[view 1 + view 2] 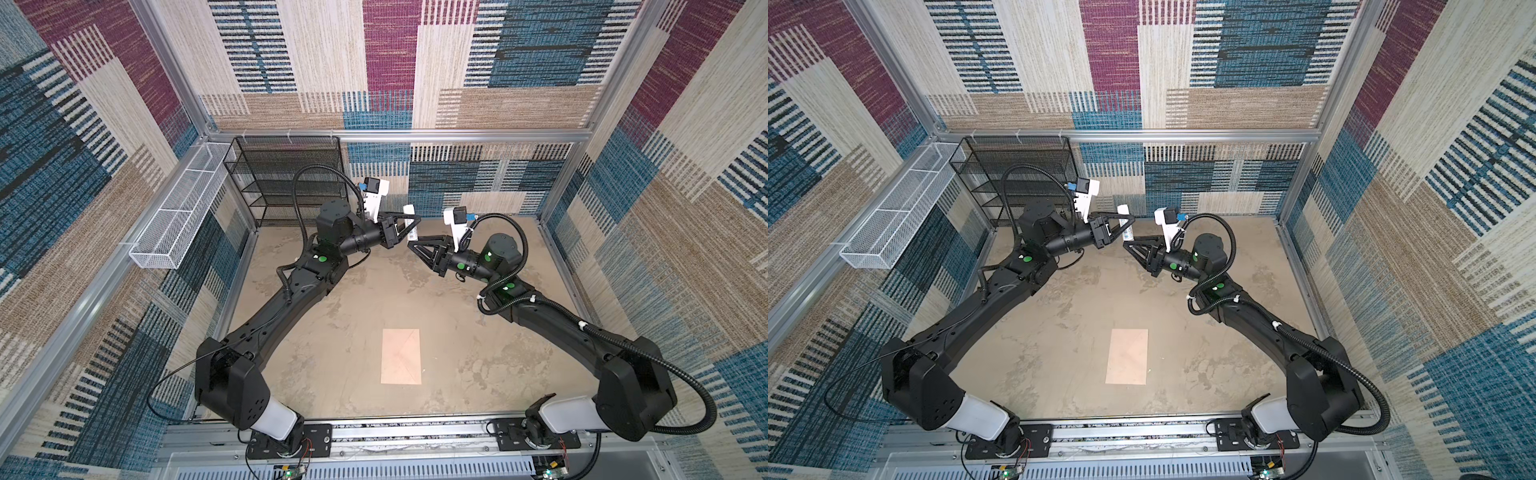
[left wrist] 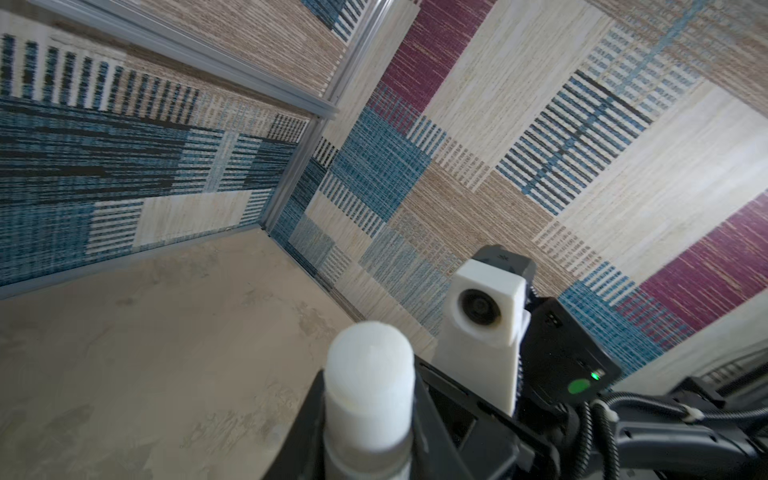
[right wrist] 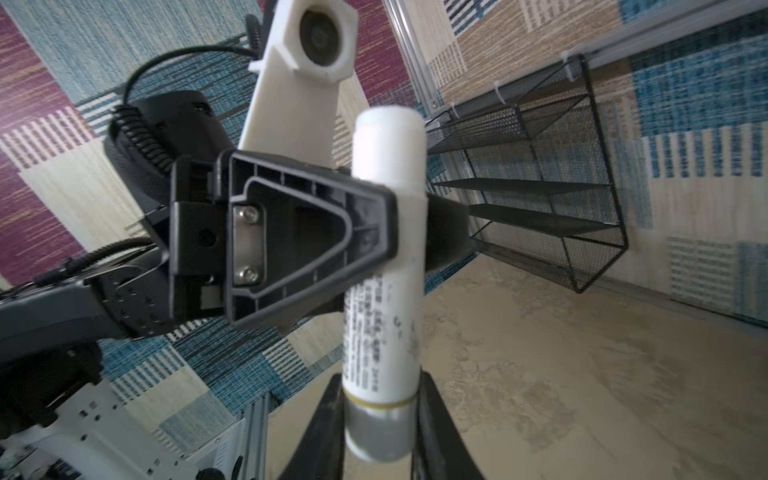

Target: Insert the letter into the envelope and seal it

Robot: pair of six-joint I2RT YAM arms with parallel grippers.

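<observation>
The peach-tan envelope (image 1: 401, 356) (image 1: 1127, 356) lies flat on the table near the front middle, its flap folded down. The letter is hidden from every view. High over the back of the table both grippers meet on a small white tube (image 1: 410, 220) (image 1: 1125, 224). My left gripper (image 1: 409, 226) (image 1: 1128, 222) (image 2: 370, 419) is shut on the tube's (image 2: 370, 386) white body. My right gripper (image 1: 412, 244) (image 1: 1127, 245) (image 3: 380, 424) is shut on the grey end of the tube (image 3: 384, 291), a finger (image 3: 436, 415) pressed to each side.
A black mesh shelf rack (image 1: 286, 178) (image 3: 540, 199) stands at the back left corner. A white wire basket (image 1: 183, 208) hangs on the left wall. Patterned walls with metal frame rails close in the table on three sides.
</observation>
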